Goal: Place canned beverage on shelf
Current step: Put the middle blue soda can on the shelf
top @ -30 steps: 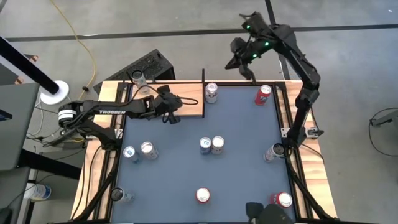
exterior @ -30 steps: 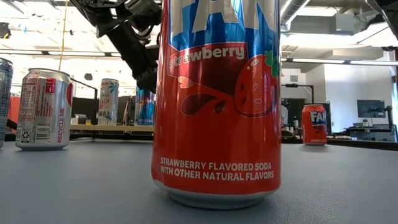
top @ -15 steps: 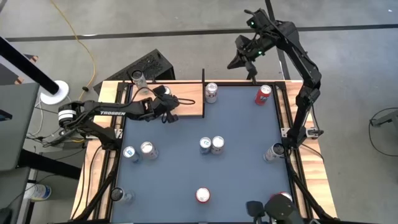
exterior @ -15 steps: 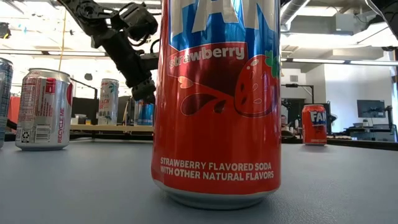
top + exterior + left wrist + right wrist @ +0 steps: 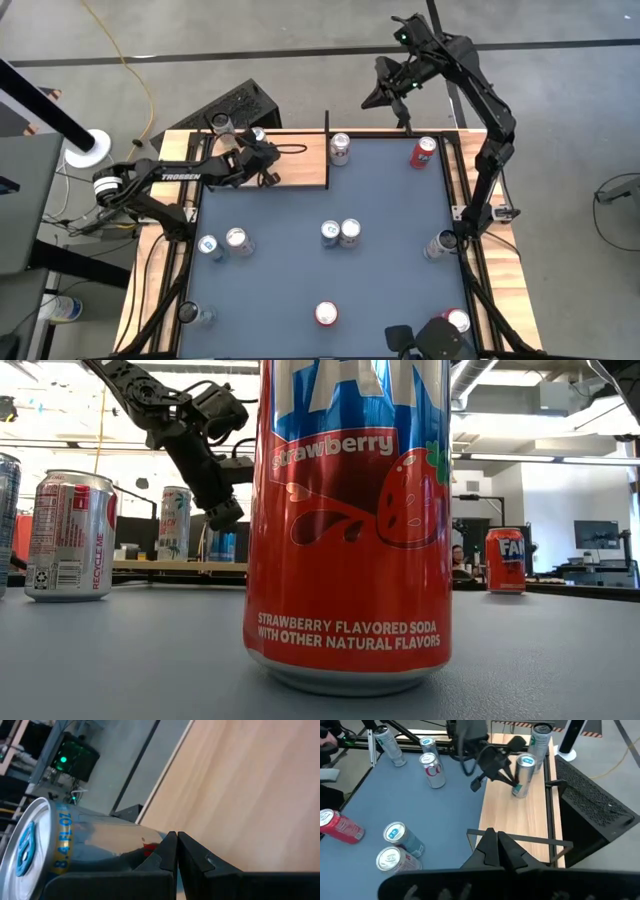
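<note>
The shelf (image 5: 300, 165) is a light wood board with black posts at the table's far left; it also shows in the right wrist view (image 5: 530, 815). A silver and blue can (image 5: 258, 133) stands upright on its base at the shelf's far edge (image 5: 522, 775). My left gripper (image 5: 268, 178) is shut and empty over the shelf, fingers slanting down toward the far side. The can (image 5: 60, 850) is close beside the gripper's body. My right gripper (image 5: 378, 98) is shut and empty, raised beyond the table's far right edge.
Several cans stand on the blue table: one (image 5: 340, 148) by the shelf's right end, a red one (image 5: 424, 152) far right, a pair (image 5: 340, 233) in the middle, others near the edges. A strawberry soda can (image 5: 350, 520) fills the low view.
My left gripper has drawn back over the shelf toward the table's far and left edges. The silver can's top, covered by the gripper a second ago, now shows at the shelf's far edge.
</note>
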`<state>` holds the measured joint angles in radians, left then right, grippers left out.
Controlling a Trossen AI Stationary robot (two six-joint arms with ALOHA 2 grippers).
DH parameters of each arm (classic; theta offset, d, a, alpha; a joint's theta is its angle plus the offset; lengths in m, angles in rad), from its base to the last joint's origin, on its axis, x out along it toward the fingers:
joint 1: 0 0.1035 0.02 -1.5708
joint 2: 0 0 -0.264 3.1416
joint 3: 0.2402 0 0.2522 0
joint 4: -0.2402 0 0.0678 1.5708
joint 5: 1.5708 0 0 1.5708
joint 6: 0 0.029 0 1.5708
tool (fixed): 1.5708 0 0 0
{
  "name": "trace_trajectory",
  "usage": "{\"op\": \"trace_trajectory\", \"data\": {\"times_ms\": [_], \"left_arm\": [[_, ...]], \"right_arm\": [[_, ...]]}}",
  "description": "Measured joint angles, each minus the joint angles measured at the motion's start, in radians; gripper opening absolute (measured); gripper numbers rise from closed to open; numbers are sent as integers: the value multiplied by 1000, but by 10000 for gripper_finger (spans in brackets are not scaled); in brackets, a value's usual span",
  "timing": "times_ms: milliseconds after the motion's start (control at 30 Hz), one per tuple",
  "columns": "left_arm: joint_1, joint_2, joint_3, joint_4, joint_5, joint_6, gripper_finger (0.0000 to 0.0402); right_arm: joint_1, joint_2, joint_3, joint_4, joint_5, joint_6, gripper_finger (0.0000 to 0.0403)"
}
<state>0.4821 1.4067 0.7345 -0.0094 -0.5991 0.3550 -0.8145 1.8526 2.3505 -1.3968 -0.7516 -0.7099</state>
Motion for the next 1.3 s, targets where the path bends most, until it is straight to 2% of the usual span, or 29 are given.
{"op": "trace_trajectory", "data": {"times_ms": [433,933,1167,1300], "left_arm": [[88,0,0,1,15,57,0],[164,0,0,29,91,119,0],[157,0,2,30,97,130,0],[101,-21,13,28,115,126,0]], "right_arm": [[1,0,0,2,1,-25,0],[2,0,0,6,1,-24,0],[2,0,0,8,-3,-23,0],[6,0,0,26,-5,28,0]]}}
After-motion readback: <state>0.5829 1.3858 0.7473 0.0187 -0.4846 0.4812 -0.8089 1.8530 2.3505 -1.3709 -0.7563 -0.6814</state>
